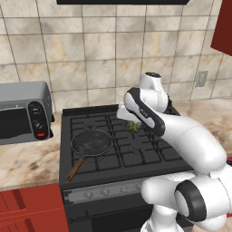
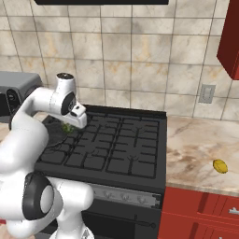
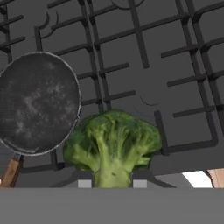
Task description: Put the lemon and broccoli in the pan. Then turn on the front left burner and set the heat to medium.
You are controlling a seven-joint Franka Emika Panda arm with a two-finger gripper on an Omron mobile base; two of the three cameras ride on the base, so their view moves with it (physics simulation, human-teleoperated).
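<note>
The jaws are closed on the stem of the broccoli [image 3: 113,146], one fingertip [image 3: 84,180] at each side of it, the floret hanging clear above the stove grates. In the left base view the broccoli [image 1: 132,126] shows under the arm, over the middle of the stove [image 1: 136,149] and to the right of the pan; in the right base view it [image 2: 68,127] sits just under the hand.

The pan [image 3: 37,103] lies just beside the broccoli in the hand view, nothing in it, with a bit of its wooden handle at the lower edge. From the left base view the pan [image 1: 92,142] rests on the front left burner [image 1: 93,152], handle pointing toward the front left corner.

The lemon [image 2: 220,165] lies on the bench [image 2: 200,149] right of the stove, well apart from the pan.

A toaster oven [image 1: 23,112] stands on the bench left of the stove.
</note>
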